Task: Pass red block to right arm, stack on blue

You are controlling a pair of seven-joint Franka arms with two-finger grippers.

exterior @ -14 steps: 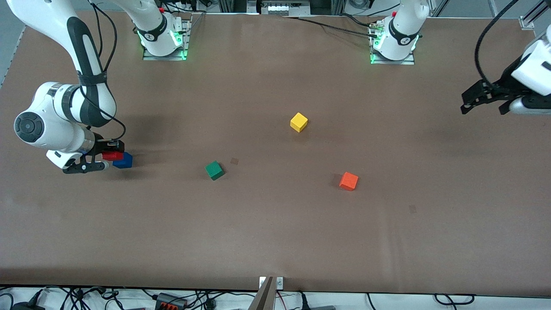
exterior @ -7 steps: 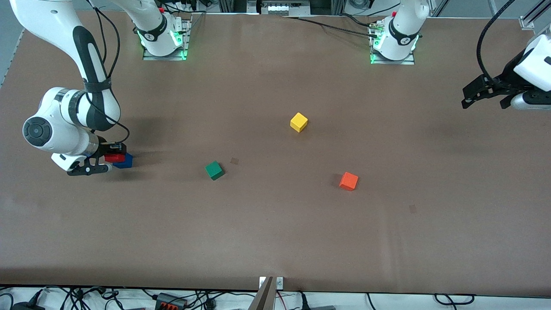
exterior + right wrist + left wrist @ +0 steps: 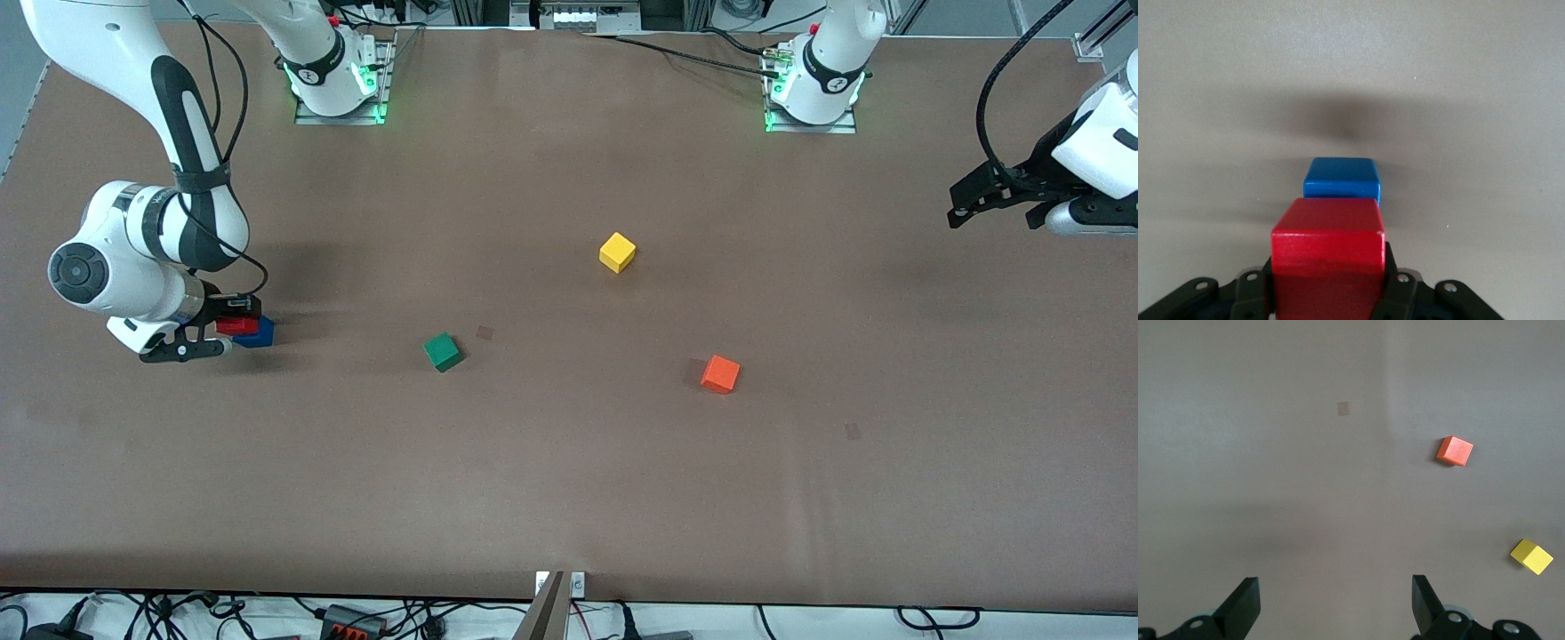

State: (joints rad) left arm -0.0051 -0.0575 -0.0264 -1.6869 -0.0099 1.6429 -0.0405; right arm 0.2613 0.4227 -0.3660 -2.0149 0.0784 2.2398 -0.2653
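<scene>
Five small, matte, sharp-edged cubes are counted: one small pure-red cube [image 3: 1328, 243], pinched between the right gripper's [image 3: 218, 333] fingers right on top of the dark-blue cube [image 3: 1341, 179] on the brown tabletop [image 3: 569, 480]; one green [image 3: 443, 351], one yellow [image 3: 617, 252], one orange [image 3: 720, 373]. The left gripper [image 3: 996, 203] is held waiting, fingers spread, over the tabletop's left-arm end.
</scene>
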